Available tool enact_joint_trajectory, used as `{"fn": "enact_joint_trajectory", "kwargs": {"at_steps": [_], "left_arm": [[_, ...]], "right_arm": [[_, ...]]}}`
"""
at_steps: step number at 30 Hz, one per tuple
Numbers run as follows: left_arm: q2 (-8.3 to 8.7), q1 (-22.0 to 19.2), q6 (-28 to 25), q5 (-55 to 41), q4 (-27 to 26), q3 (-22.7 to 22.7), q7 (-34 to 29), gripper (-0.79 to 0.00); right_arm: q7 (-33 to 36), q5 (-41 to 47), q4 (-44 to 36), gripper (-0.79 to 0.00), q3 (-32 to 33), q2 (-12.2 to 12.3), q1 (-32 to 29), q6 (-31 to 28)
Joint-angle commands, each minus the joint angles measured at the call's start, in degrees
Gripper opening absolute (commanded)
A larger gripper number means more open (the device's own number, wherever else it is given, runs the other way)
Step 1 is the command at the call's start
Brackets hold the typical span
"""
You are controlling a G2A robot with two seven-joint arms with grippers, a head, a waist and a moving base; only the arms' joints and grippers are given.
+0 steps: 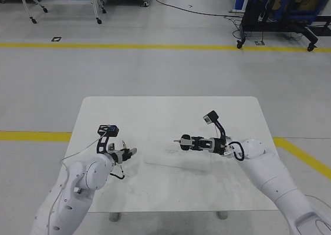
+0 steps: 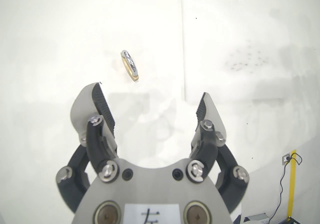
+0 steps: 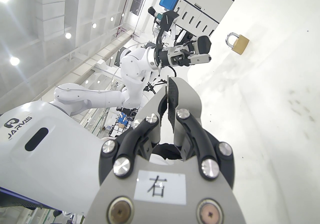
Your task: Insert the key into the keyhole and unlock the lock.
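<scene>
Two claws are facing each other over the middle of the white desk [image 1: 165, 108] in the top view. The left claw [image 1: 131, 152] is hanging at one side and the right claw [image 1: 180, 142] at the other, with a bare stretch of desk lying between their tips; a short thin piece is sticking out of the right claw's tip toward the left one.

In the left wrist view the padlock [image 2: 130, 66] is standing on the desk just past the left claw's tips, apart from them and nearer to one finger than to the other. It is showing itself end-on, a silver band over a brass edge; the left claw is standing released, its ribbed pads [image 2: 103, 104] spread wide with nothing between them. A thin seam [image 2: 183, 49] in the desk top is running past the padlock on the side of the other finger.

In the right wrist view the padlock is standing upright, its brass body on the desk and its silver shackle [image 3: 231, 37] looking closed and pointing up. The left claw is hovering just beside the padlock with its fingers parted, not touching it. The right claw is sitting well apart from the padlock, clenched, its pads pressing on the key [image 3: 166, 88], a thin metal blade seen edge-on; the key is staying clear of the padlock.
</scene>
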Motion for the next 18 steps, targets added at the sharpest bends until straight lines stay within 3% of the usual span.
{"fn": "enact_joint_trajectory", "kwargs": {"at_steps": [1,10,16,18], "left_arm": [[-0.34,-1.8,1.3,0.9,2.1,1.3,-0.3,-0.437],[-1.7,-6.5,7.9,3.3,6.9,4.8,-0.9,-0.526],[-2.37,-8.8,8.5,3.9,10.1,6.2,-1.9,-0.539],[-2.58,-9.3,8.2,3.4,10.7,6.5,-2.2,-0.591]], "right_arm": [[0.0,0.0,0.0,-0.785,0.0,0.0,0.0,0.0],[0.0,0.0,0.0,-0.785,0.0,0.0,0.0,0.0],[0.0,0.0,0.0,-0.785,0.0,0.0,0.0,0.0],[0.0,0.0,0.0,-0.785,0.0,0.0,0.0,0.0]]}}
